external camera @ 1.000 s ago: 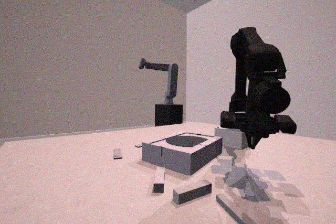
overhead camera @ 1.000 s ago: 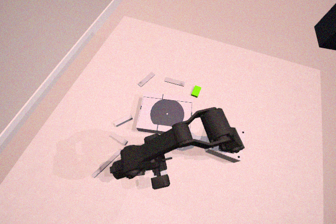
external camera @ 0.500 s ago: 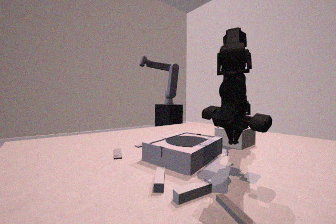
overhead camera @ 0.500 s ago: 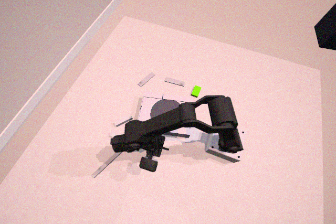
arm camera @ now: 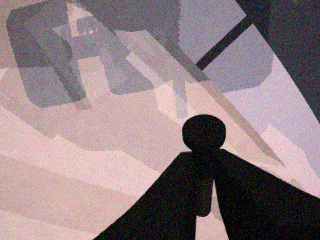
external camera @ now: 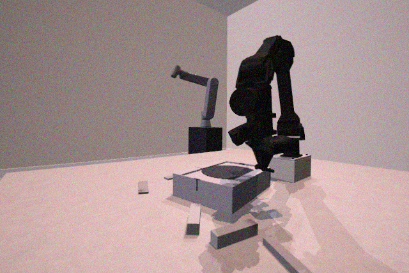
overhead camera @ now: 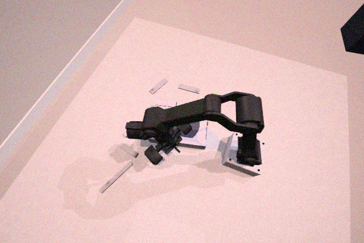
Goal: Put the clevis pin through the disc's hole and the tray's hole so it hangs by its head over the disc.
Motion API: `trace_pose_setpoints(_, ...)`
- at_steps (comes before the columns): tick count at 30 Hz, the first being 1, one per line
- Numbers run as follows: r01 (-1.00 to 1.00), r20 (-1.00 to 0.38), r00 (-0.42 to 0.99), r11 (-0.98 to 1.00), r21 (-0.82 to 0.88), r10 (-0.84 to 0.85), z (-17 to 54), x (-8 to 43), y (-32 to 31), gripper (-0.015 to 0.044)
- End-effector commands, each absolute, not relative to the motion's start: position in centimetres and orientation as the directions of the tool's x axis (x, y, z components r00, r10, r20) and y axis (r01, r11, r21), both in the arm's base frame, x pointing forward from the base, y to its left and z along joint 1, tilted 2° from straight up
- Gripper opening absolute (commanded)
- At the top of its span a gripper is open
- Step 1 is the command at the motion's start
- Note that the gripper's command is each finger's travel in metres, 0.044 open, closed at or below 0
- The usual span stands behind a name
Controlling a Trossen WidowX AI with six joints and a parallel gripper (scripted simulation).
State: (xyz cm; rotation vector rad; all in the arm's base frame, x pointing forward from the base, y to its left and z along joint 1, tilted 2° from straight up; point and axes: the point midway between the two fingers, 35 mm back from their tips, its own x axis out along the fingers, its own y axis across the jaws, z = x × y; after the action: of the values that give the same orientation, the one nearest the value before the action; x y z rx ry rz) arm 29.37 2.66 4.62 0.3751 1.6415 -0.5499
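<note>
My gripper [overhead camera: 174,143] [external camera: 263,167] [arm camera: 202,162] is shut on the clevis pin [external camera: 270,170] [arm camera: 204,132]. The round head shows above the fingertips in the wrist view and the shaft shows between the fingers. In the exterior view the pin looks closer to level than upright, over the tray's edge nearest the arm's base. The steel tray [overhead camera: 192,146] [external camera: 202,190] stands on the table. The dark disc [overhead camera: 194,130] [external camera: 219,172] lies flat inside it, partly hidden by the arm in the top view. The disc's hole and the tray's pin hole cannot be made out.
Several flat bars lie around the tray, among them one long bar [overhead camera: 116,177] [external camera: 280,255] and a thicker block [external camera: 234,235]. A bright green object [overhead camera: 214,93] is mostly hidden behind the arm. The arm's base block [overhead camera: 240,168] [external camera: 294,169] stands beside the tray.
</note>
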Motion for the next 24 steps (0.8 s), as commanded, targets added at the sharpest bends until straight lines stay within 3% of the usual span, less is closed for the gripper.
trace_pose_setpoints(1,0.642,-0.991,-0.124,0.757,-0.121,-0.053,5.0,29.4,1.4,0.0)
trace_pose_setpoints(13,0.896,-0.998,-0.057,0.438,-0.066,-0.035,5.8,29.5,-2.9,0.0)
trace_pose_setpoints(24,0.997,-0.999,0.006,0.08,0.003,-0.036,6.6,29.0,-6.9,0.0)
